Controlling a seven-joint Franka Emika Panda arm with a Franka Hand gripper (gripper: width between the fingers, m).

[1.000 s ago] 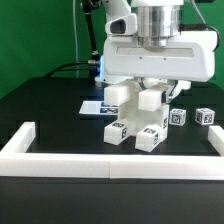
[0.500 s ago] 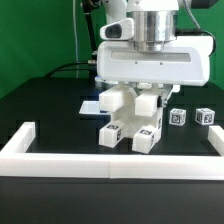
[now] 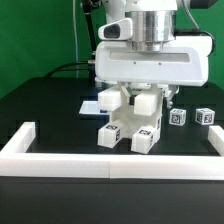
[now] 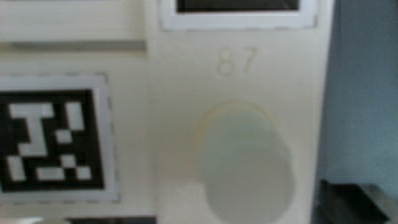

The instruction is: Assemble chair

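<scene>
The chair (image 3: 146,108) parts' tops vanish behind the claw (image 3: 143,88). The wrist view is blurred, its tag (image 4: 45,135) cut off at the edge.

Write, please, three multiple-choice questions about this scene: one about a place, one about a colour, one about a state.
1. From the joined chair parts, the two small tagged blocks lie:
A) to the exterior view's left
B) to the exterior view's right
C) on top of them

2. The table is:
A) black
B) white
C) green

3. The two small tagged blocks are:
A) stacked
B) apart, both on the table
C) tipped against the joined chair parts

Key:
1 B, they sit beyond the parts on that side.
2 A, its bare surface is black.
3 B, a strip of table shows between them.
</scene>
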